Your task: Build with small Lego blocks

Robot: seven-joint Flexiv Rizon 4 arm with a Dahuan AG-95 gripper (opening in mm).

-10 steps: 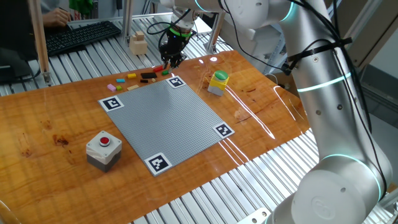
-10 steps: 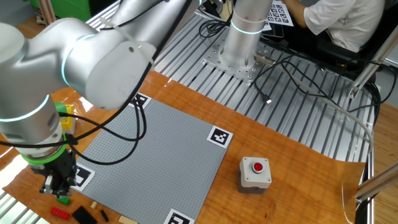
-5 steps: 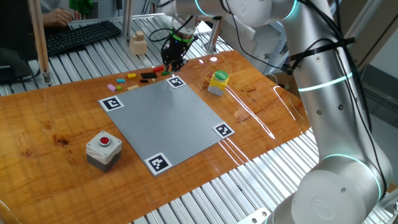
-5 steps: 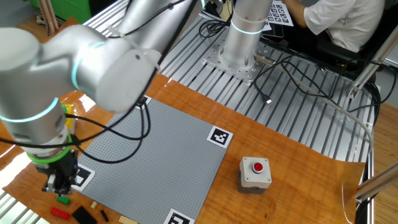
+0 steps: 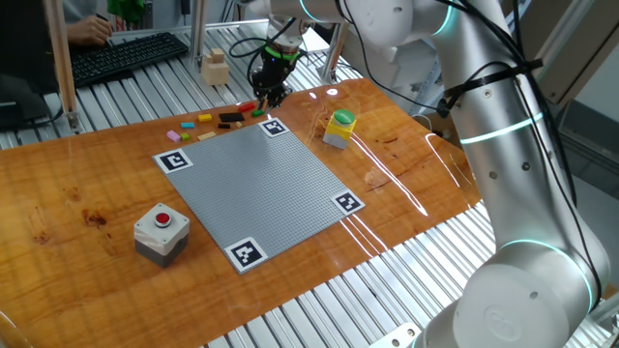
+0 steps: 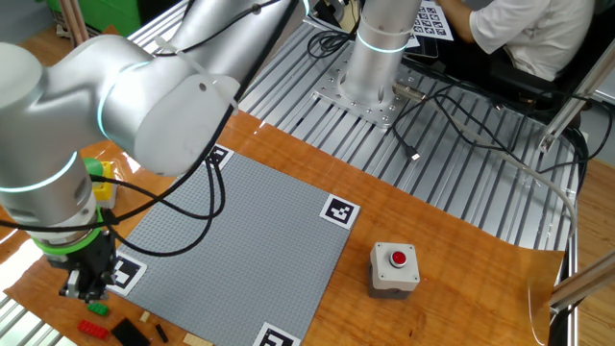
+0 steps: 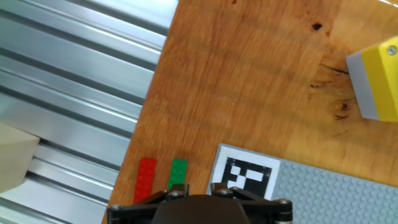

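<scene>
Change since earlier frames: little; gripper [image 5: 270, 94] hangs in much the same spot at the far table edge, arm posture slightly shifted.

One fixed view: grey baseplate [image 5: 263, 184] mid-table, bare, nothing built. Loose bricks [image 5: 230, 118] in a row along the far edge beyond it: pink, yellow, orange, black, red, green. Gripper above the red and green end. Finger gap: cannot tell.

Other fixed view: gripper [image 6: 85, 288] pointing down, just above the green brick [image 6: 97, 308], beside the red brick [image 6: 93, 329]. Contact and opening unclear.

Hand view: red and green bricks lie side by side on the table near the baseplate's marker corner. Fingertips at the bottom edge of the frame; nothing seen held.

Progress: judged at the start; every brick remains to be placed.
</scene>
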